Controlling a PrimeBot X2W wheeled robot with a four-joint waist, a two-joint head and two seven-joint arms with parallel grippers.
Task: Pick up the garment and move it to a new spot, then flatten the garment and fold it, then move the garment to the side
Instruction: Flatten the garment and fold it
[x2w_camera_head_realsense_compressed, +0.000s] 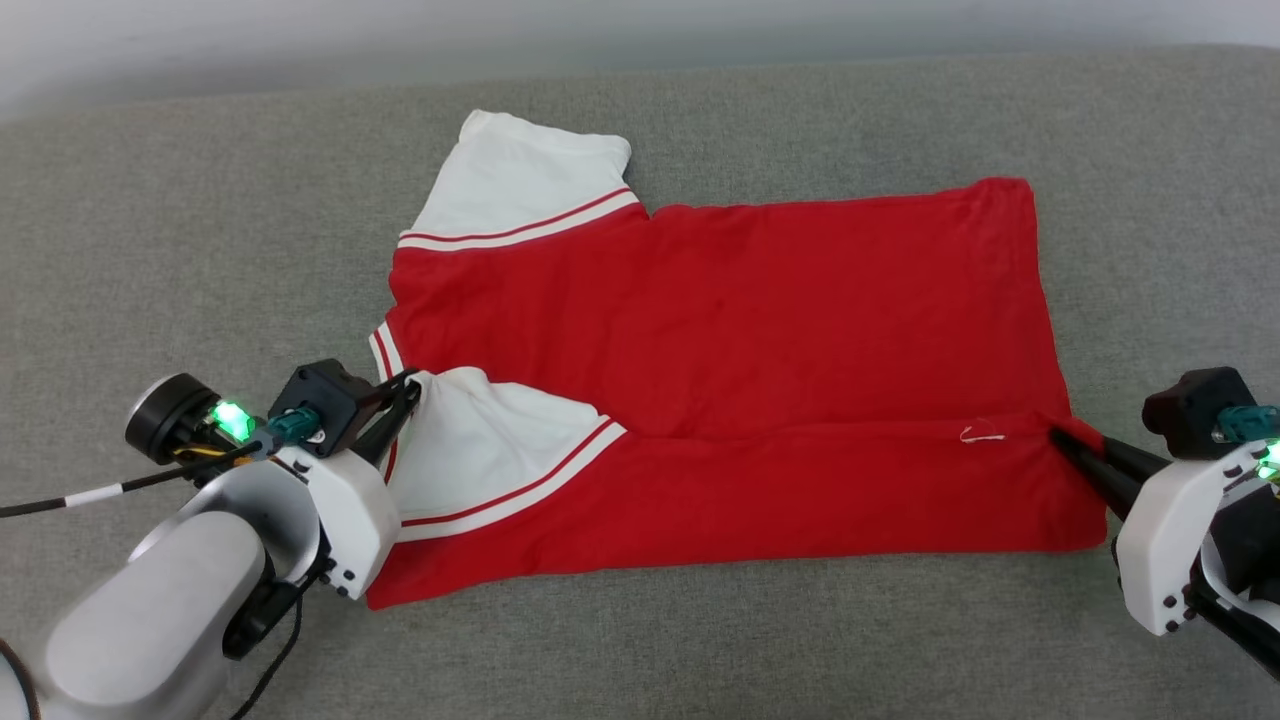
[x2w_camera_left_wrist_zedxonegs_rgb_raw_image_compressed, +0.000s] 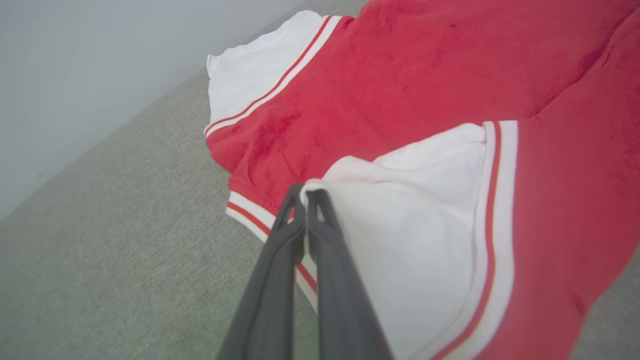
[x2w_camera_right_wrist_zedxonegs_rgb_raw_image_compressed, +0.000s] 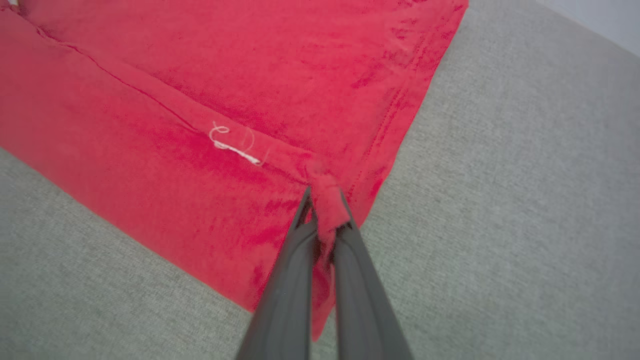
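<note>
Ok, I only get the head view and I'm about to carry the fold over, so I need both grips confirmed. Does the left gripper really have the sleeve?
Observer: Yes. The left wrist view shows the left gripper shut on the very tip of the garment's white sleeve, with a bit of white cloth pinched between its tips.
Operator: And the right?
Observer: The right gripper is shut on a bunched nub of red cloth where the folded-over edge meets the hem.
Operator: That white squiggle beside it, is it a tag?
Observer: It looks like a loose white thread lying on the red cloth, clear of the grip.
</note>
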